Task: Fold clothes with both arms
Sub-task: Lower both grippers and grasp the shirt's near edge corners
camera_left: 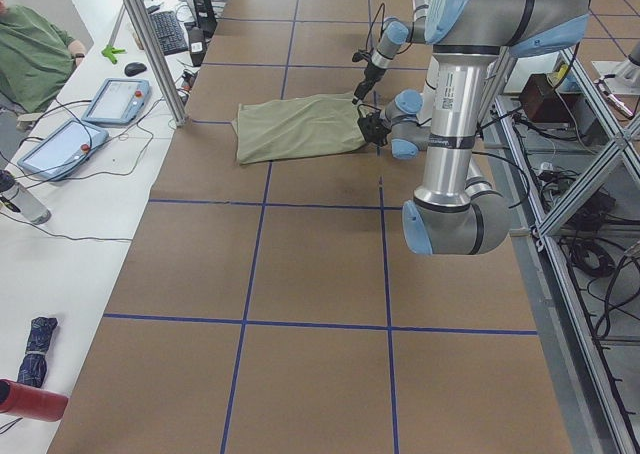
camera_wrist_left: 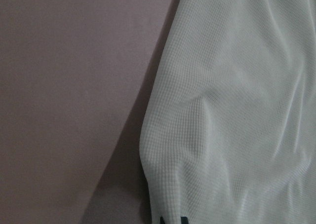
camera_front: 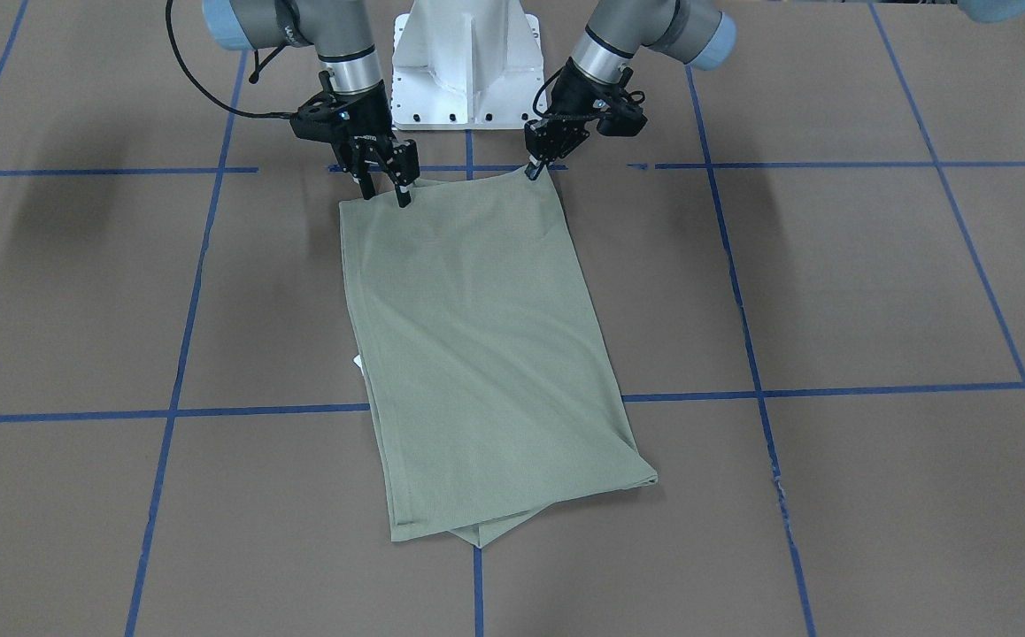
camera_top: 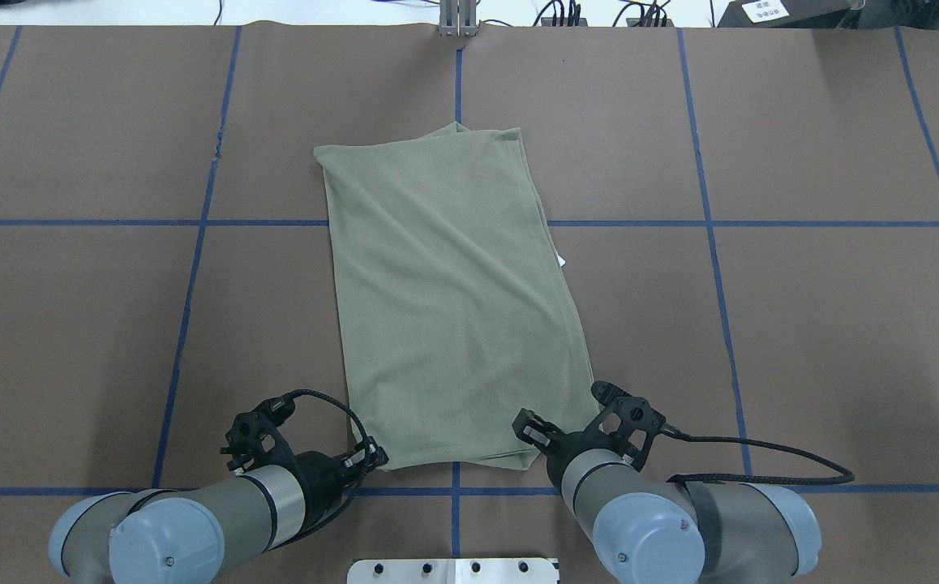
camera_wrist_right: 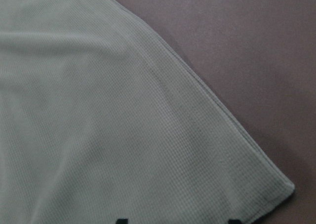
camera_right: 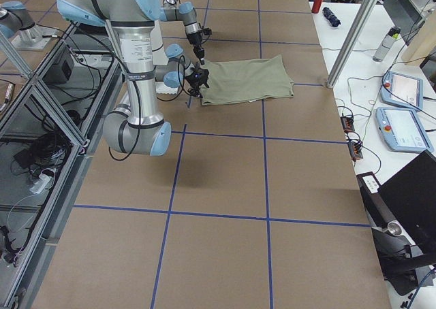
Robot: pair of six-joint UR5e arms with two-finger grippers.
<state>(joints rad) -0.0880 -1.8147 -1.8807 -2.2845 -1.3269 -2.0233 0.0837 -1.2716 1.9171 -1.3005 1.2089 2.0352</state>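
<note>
Sage-green shirt [camera_front: 477, 354] lies as a long folded strip on the desk [camera_front: 831, 283], centre of frame. At its top-right corner the left pincer [camera_front: 533, 170] is clenched on the fabric. At its top-left corner the right pincer [camera_front: 385, 189] is released, fingers spread wide.

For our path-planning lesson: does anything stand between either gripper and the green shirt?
Nothing visible does. The left gripper and the right gripper are both at the robot-side corners of the shirt.
</note>
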